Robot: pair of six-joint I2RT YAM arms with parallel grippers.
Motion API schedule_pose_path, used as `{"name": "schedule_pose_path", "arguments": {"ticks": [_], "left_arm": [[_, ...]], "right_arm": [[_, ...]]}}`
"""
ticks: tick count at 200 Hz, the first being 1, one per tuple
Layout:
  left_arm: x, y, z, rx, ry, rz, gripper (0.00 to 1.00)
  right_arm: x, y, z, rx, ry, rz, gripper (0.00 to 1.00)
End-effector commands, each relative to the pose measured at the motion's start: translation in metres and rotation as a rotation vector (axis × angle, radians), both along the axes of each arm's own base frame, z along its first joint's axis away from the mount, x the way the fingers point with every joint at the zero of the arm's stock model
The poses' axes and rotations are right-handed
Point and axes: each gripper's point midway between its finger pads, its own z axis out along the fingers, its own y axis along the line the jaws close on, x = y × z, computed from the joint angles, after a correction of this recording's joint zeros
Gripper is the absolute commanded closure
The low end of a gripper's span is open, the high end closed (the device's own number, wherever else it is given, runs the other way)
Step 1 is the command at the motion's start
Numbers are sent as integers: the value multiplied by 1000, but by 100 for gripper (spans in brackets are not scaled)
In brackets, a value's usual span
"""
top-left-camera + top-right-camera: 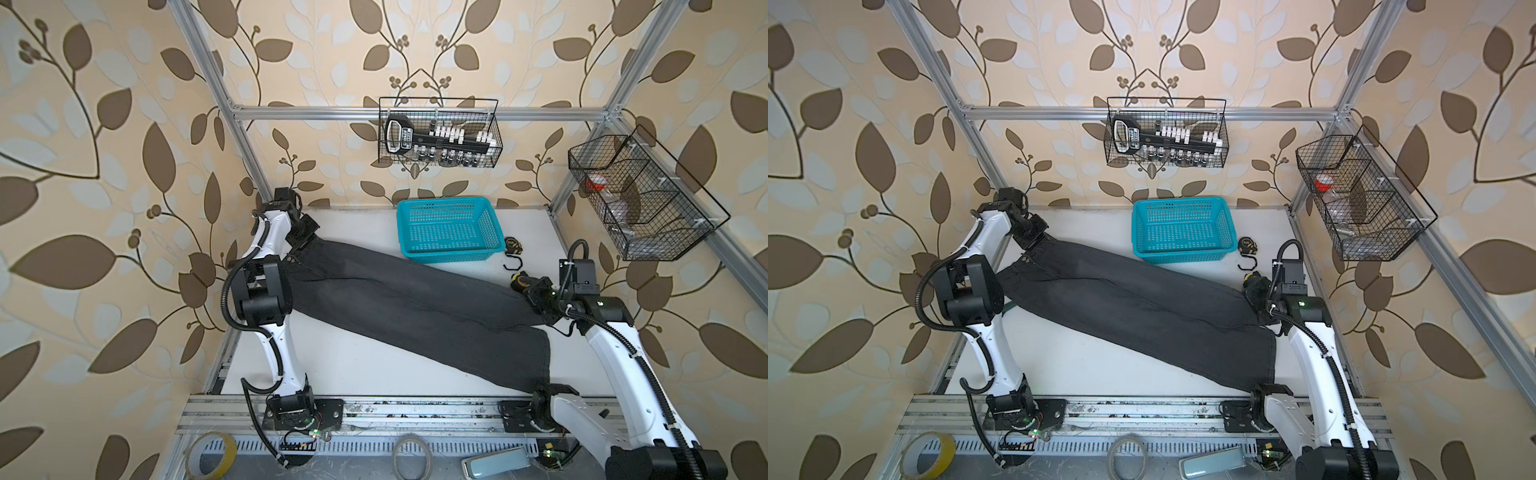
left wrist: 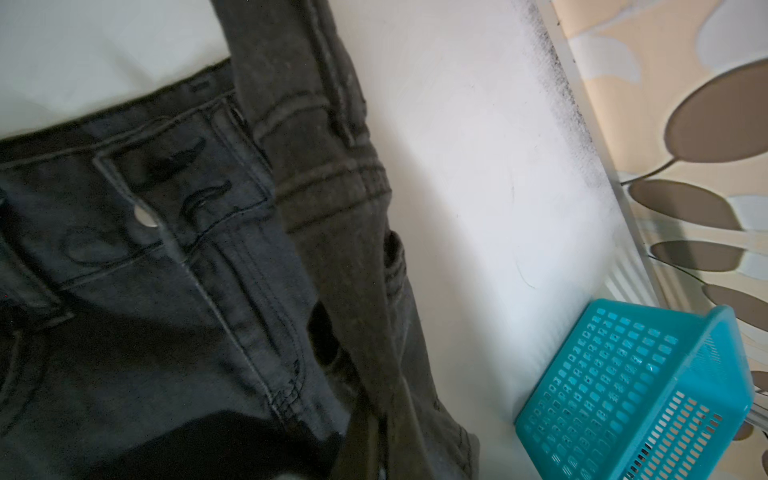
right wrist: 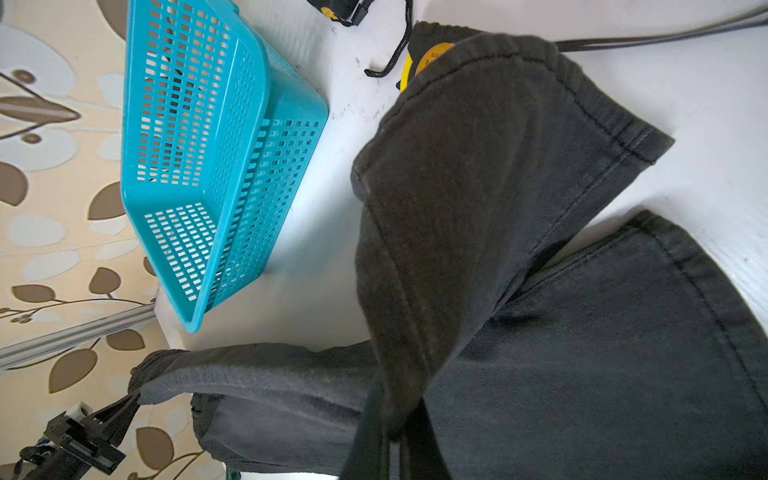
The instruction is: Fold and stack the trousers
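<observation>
Trousers (image 1: 415, 307) stretched slantwise across the worktop (image 1: 353, 365), left pincer (image 1: 304, 242) clamped on the waistband (image 2: 316, 178), right pincer (image 1: 538, 305) clamped on a leg hem (image 3: 602, 116).

- Turquoise perforated basket (image 1: 449, 254), upright at the rear middle of the white table (image 1: 353, 365).
- Black-and-yellow tape measure (image 1: 514, 246) just right of the basket, with a black looped cord (image 1: 513, 264) in front of it.
- Black wire basket (image 1: 440, 160) hung on the rear aluminium rail (image 1: 332, 113), holding a black tool set with white pieces.
- Partitioned wire basket (image 1: 673, 245) on the right-hand rail, something red-and-white in its rear compartment.
- Yellow tape roll (image 1: 230, 453), clear tape roll (image 1: 395, 455) and pale blue-grey flat case (image 1: 494, 462) along the front edge.
- Beige leaf-patterned wallpaper (image 1: 104, 166) on all sides.
</observation>
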Motion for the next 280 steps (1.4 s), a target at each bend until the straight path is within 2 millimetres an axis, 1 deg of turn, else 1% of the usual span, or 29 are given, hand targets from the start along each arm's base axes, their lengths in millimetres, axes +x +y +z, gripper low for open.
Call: {"name": "schedule_pose_path", "arguments": {"ticks": [1,8,24,52,75,97,108,132,146,159,182,208,214,228,241,256,263,266,267,269,280], "left_arm": [[3,13,33,0,-109,34,100],[5,12,35,-8,-115,30,100],[14,10,45,-26,-144,23,100],[29,9,67,-38,-199,15,100],[34,6,75,-65,-218,7,100],[31,4,79,-69,-224,-1,100],[26,4,77,-58,-215,-5,100],[13,4,64,-62,-185,-9,100],[5,9,61,-62,-179,1,100],[-1,15,59,-54,-176,14,100],[-11,27,58,-44,-171,31,100],[-22,28,52,-52,-150,25,100],[-24,28,51,-53,-152,26,100],[-28,30,50,-53,-150,32,100],[-25,31,53,-59,-158,31,100],[-15,29,58,-85,-176,30,100],[-9,30,63,-90,-189,31,100],[-7,31,68,-88,-201,32,100],[-6,31,66,-91,-196,32,100],[-4,31,71,-89,-208,32,100],[3,34,82,-84,-235,36,100]], "right_arm": [[-4,-2,-4,3,3,-1,98],[-1,-2,-2,6,-3,2,98],[7,-5,9,-8,-26,10,98],[17,-12,38,-47,-76,25,98],[14,-10,51,-43,-93,30,99],[4,-6,54,-15,-95,24,99],[-5,-3,49,-11,-76,30,99],[-31,4,23,13,2,40,99],[-44,7,15,26,26,44,99],[-54,8,12,25,53,49,99],[-64,5,5,18,98,53,98],[-70,5,-10,46,151,42,98],[-69,5,-10,46,148,41,98],[-63,3,-1,35,109,43,98],[-56,-2,2,9,101,46,98],[-37,-9,11,-17,50,39,98],[-26,-12,19,-34,19,40,98],[-22,-14,22,-43,11,40,98],[-21,-15,23,-47,9,39,98],[-18,-16,25,-55,5,39,98],[-4,-24,36,-99,-22,36,98]]}}
